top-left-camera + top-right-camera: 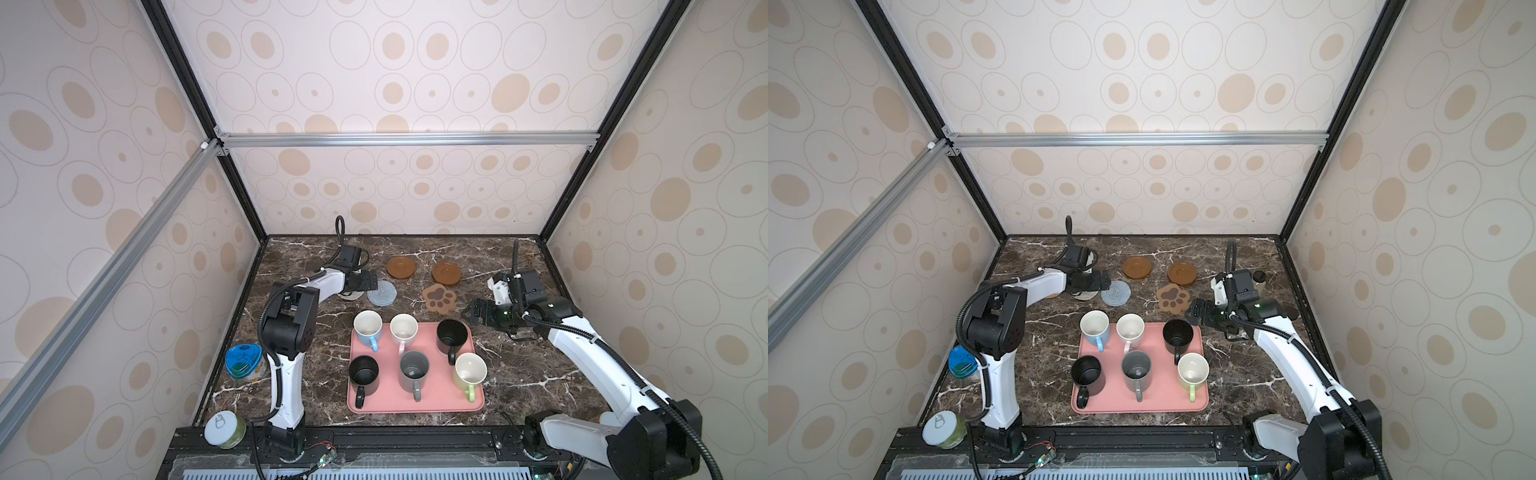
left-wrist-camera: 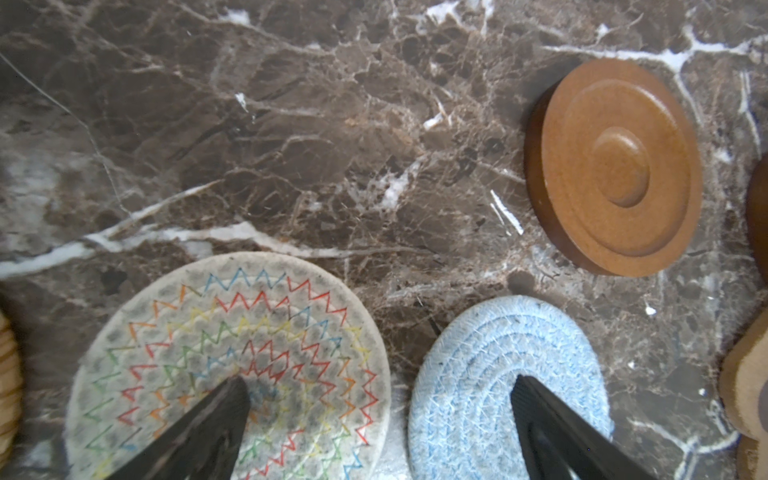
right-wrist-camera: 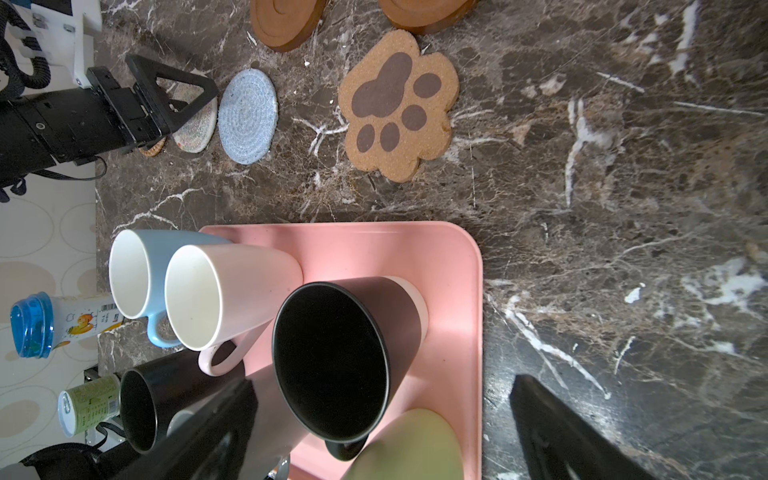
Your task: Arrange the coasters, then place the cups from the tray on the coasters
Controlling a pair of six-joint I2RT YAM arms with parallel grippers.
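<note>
Veined brown marble tabletop (image 1: 519, 374), pink tray (image 1: 395, 400), oval-patterned beige walls (image 1: 395, 83)

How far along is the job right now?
Done: the two wooden discs and the paw coaster lie spaced apart. In hand: the open left gripper hangs over the cream woven coaster and blue woven coaster, which lie close together. Left: all six mugs stand on the pink tray; the open right gripper holds nothing.

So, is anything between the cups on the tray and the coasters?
Nothing lies on the table between them. The paw coaster and both wooden discs are bare. The left gripper, open, is over the cream coaster and blue coaster; the right gripper, open, hovers beside the tray's far right corner.
</note>
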